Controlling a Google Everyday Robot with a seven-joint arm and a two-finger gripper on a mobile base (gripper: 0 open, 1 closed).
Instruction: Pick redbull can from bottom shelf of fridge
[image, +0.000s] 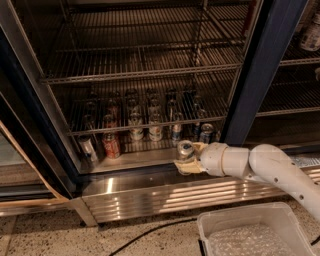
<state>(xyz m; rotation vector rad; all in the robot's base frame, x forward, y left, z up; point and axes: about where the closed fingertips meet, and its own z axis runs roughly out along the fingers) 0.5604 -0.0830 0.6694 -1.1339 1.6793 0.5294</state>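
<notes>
The fridge (261, 65) stands open. My gripper (187, 157) is at the front edge of the bottom shelf (135, 159), shut on a slim redbull can (185, 148). Only the can's silver top shows between the beige fingers (189, 167). The white arm reaches in from the right. Two more redbull cans (206, 134) (176, 131) stand just behind the gripper. A red can (111, 145) and whitish cans (136, 131) stand further left on the shelf.
A dark wire rack (145, 117) hangs low over the cans. The ribbed steel base panel (170, 196) runs below the shelf. A grey plastic bin (250, 231) sits on the floor at the bottom right, with a black cable (150, 232) beside it. The glass door (22, 165) stands open at the left.
</notes>
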